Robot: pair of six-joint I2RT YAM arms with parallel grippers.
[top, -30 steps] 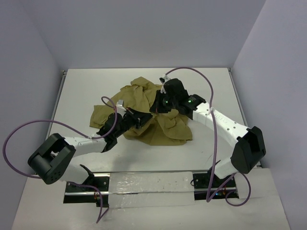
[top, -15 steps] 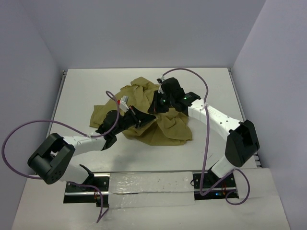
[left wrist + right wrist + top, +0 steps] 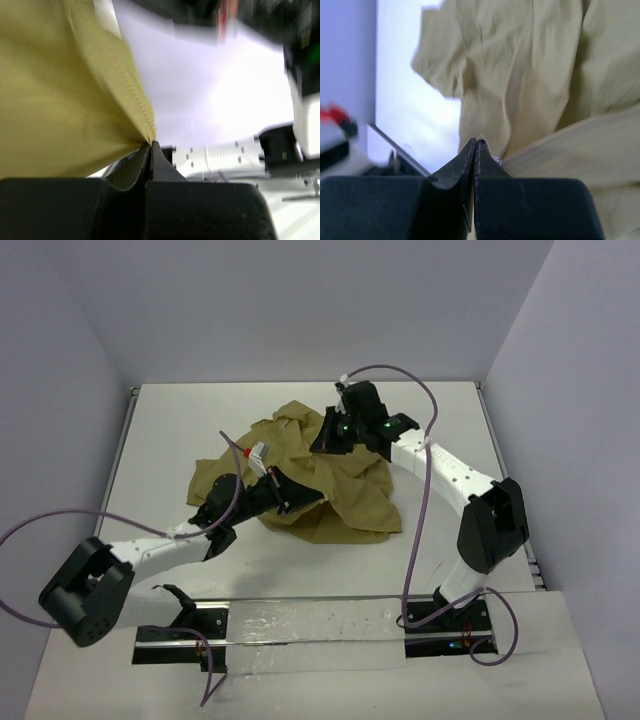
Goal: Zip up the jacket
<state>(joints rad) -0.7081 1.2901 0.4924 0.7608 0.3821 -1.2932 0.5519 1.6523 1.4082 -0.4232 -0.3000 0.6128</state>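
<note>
Khaki thin-cloth jacket [image 3: 350, 502], crumpled, is pinched by left claw [image 3: 151, 146] and right claw [image 3: 475, 143].

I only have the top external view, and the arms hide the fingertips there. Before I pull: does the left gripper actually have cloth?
Observer: Yes. In the left wrist view the left gripper is shut on the jacket, pinching its stitched hem right at the tips.
Operator: And the right one?
Observer: The right gripper is shut too, with a pale sliver of cloth showing at its tips.
Operator: Any zipper visible there?
Observer: A flat pale band runs rightward from beside those tips. I cannot make out teeth or a slider.
</note>
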